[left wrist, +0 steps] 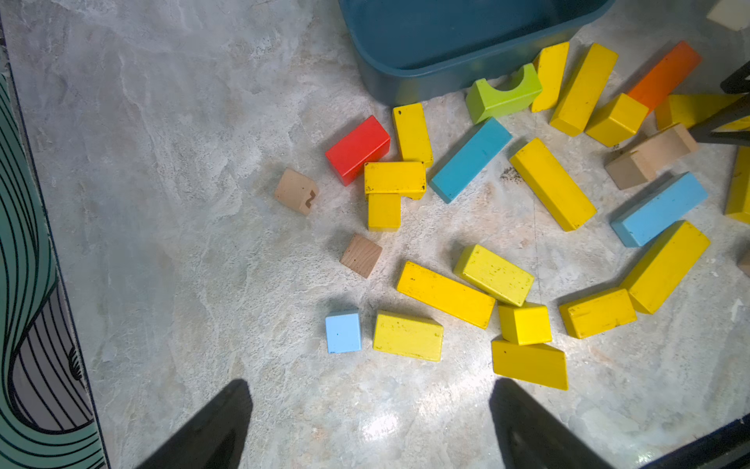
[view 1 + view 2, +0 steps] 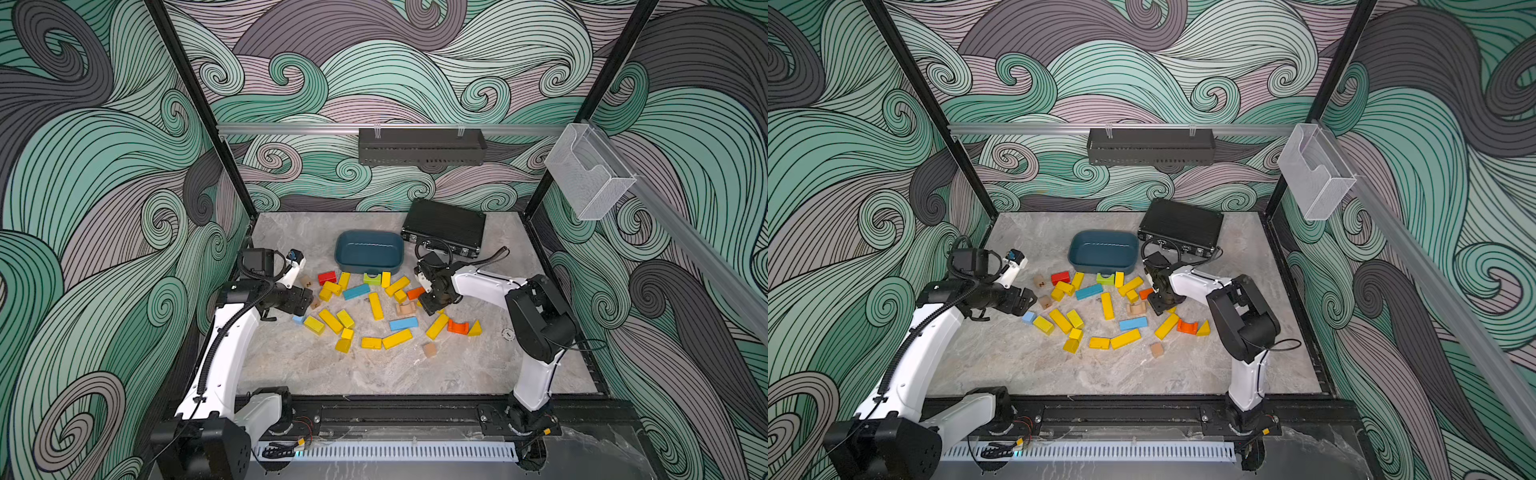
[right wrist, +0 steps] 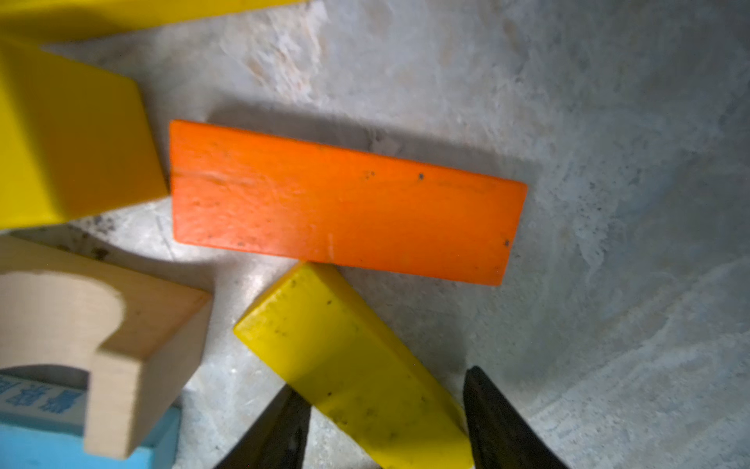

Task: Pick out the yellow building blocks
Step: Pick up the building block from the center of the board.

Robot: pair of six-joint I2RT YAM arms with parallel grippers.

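The yellow building blocks, scattered on the tabletop beside the blue tub, look light, rigid and slick-painted, best pinched across their long flat sides, as the right gripper brackets one yellow bar, clamped or not I cannot tell, while the left gripper gapes empty.

The building blocks are yellow — table marbled grey (walls swirled teal).

The yellow building blocks, bars, short cuboids and a wedge, lie scattered on the tabletop.
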